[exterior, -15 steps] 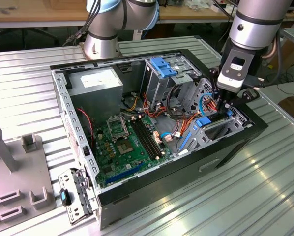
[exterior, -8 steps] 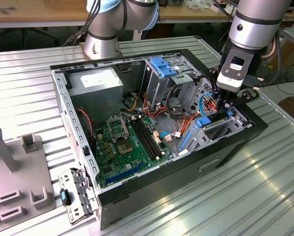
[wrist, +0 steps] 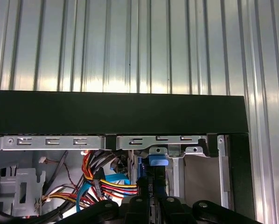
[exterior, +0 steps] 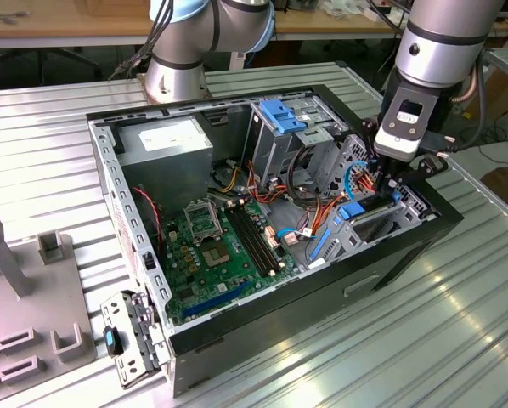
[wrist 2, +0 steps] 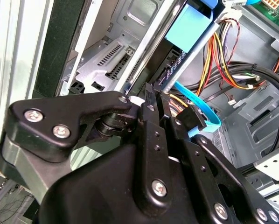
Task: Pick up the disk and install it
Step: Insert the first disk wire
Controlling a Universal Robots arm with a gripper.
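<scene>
My gripper (exterior: pixel 388 180) hangs over the corner of the open case (exterior: pixel 322 297) at the exterior view's right, down among the drive bays. In the first wrist view my fingers (wrist: pixel 139 201) stand close together with a thin upright plate between them, so I judge I am pinching the disk (wrist: pixel 158 161) by its edge. Its blue frame tab pokes up just past my tips. In the exterior view the same blue shows low in the bay (exterior: pixel 350 211), right under me, with the dark body slanting away beside it.

I expect it to be stiff and fairly heavy for its size: metal inside, plastic round it. The plastic frame is the place to hold, on the two flat sides, and not the bare metal face (smooth, likely to slip). I would not let it knock; a drive takes shocks badly.

Room is tight. Cables (wrist 2: pixel 223 60) in red, yellow and orange crowd just beside my fingers, and a blue ribbon (wrist 2: pixel 195 105) curls against them. The metal cage (exterior: pixel 279 144) with its fixed blue bracket stands near, further into the case. The board (exterior: pixel 220 246) lies flat on the case floor, well apart from me. The case sits on a ribbed metal table (exterior: pixel 424 340).
</scene>
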